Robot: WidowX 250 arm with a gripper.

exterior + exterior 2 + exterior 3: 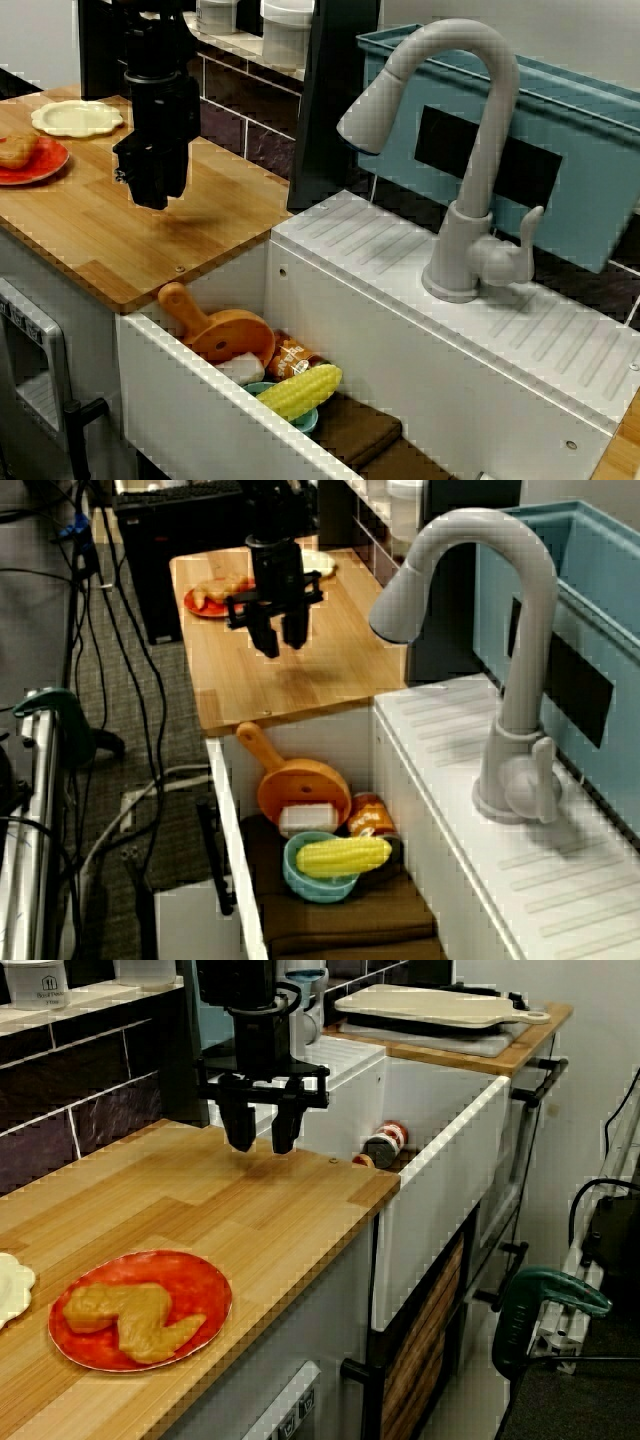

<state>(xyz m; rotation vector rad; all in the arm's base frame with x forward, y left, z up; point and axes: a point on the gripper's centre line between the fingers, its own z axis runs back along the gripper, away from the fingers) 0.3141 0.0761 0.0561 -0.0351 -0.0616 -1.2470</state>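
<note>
Your hand (258, 1145) hangs over the bare worktop (300, 1210), upper middle of the frame, fingers a little apart, holding nothing. The red plate (205, 1285) with brown food (125, 1318) sits lower left; I think slow, upright moves are best
</note>
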